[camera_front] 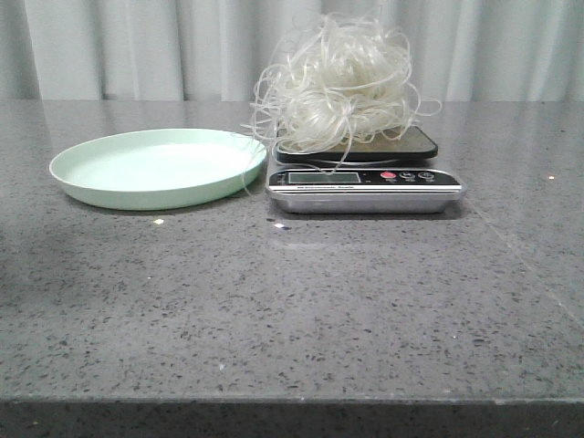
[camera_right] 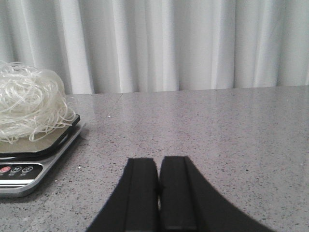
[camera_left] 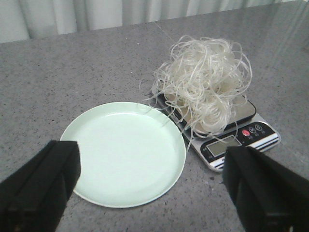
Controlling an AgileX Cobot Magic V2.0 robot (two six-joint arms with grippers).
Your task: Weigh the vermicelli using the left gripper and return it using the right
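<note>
The loose, fluffy tangle of thin whitish translucent vermicelli (camera_front: 338, 82) is sitting heaped on the dark platform of the small silver digital kitchen scale (camera_front: 365, 187), with stray loops hanging over the platform's edge and one strand trailing toward the round pale-green plastic plate (camera_front: 155, 167) just beside it.

The likely trouble from here: those overhanging loops may be snagging on the scale's edge when the tangle is lifted, dragging the light scale or shedding strands onto the speckled grey stone table (camera_front: 292, 310). A pinch on only the outer loops could also be pulling the bundle apart, leaving part behind.

The black angular left gripper (camera_left: 149, 186) is hovering with its fingers (camera_left: 41, 186) spread wide, holding nothing; the vermicelli is lying ahead of them, beyond the plate, well apart. The black right gripper (camera_right: 158, 198) is resting with its fingers pressed nearly together, empty, the vermicelli lying ahead and off to one side, not touching.
</note>
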